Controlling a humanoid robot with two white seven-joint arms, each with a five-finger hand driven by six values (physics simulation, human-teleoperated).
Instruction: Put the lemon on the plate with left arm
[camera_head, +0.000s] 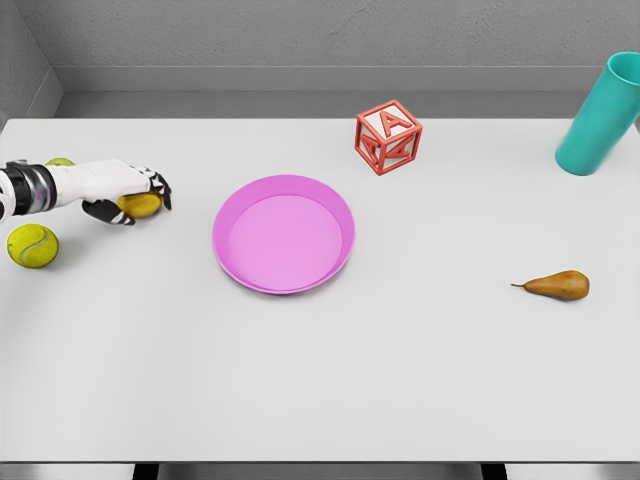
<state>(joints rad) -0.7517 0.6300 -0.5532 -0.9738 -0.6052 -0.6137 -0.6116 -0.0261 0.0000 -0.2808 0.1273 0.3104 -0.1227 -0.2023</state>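
Left robot hand (128, 194) grips lemon (141, 205) near plate (284, 234)

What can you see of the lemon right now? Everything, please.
The lemon is yellow and smooth-looking, only partly visible: the left hand is curled over it, covering its top and left side, with dark fingertips wrapped around its right end. It sits at the table's left side, left of the pink plate and apart from it. Whether it rests on the table or is slightly lifted cannot be told. The tennis ball lies nearby, not touching.
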